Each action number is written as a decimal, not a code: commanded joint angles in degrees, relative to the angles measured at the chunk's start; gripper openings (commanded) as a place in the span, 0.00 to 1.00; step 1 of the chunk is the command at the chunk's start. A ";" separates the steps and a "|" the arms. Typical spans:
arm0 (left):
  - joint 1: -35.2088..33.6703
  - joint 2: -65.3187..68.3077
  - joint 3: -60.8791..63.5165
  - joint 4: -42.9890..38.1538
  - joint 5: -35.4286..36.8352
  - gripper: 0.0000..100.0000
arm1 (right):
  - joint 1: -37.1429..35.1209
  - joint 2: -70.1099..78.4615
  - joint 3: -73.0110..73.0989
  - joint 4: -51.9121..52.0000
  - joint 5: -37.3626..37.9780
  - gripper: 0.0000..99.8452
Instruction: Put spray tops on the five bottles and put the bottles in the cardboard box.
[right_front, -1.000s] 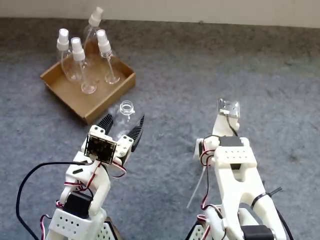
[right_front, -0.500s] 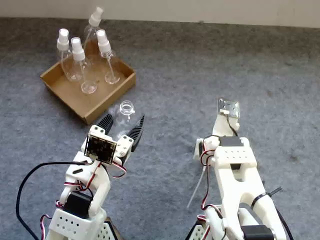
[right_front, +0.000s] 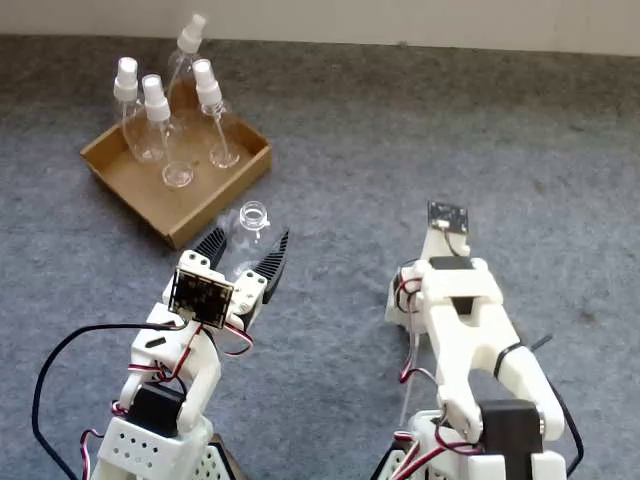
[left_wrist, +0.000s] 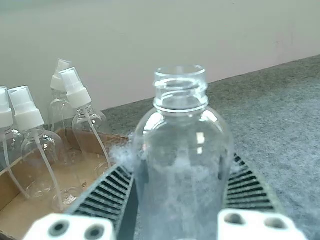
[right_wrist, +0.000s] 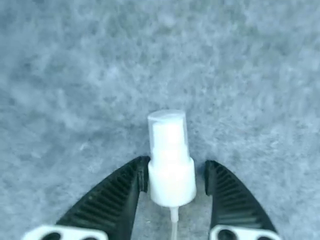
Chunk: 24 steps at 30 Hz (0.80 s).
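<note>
Clear plastic, the uncapped fifth bottle (left_wrist: 182, 165) stands upright, clamped in the left gripper (right_front: 250, 240), just beside the cardboard box (right_front: 118, 172) holding four capped bottles (right_front: 160, 120). The right gripper (right_wrist: 174, 167), still partly open around the white spray top (right_wrist: 170, 150), has just shifted toward it, so capping looks next.

high view: overhead, facing down; cardboard box (right_front: 128, 185) at 10 o'clock
left wrist view: close, level, shares the cardboard box
right wrist view: close, facing down
</note>
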<state>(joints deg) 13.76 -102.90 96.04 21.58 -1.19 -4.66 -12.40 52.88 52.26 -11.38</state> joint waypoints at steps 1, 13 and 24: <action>0.66 -1.36 1.10 -0.97 0.44 0.06 | 2.77 0.22 -3.65 -0.40 0.09 0.17; 0.66 -1.36 1.10 -0.97 0.44 0.06 | 2.95 -8.31 -2.68 -0.04 8.97 0.05; 1.80 -1.36 1.10 -0.97 0.70 0.06 | 2.95 -25.71 4.97 -0.13 9.05 0.03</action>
<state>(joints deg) 13.76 -102.90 96.04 21.58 -1.19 -2.29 -32.53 58.24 52.09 -2.95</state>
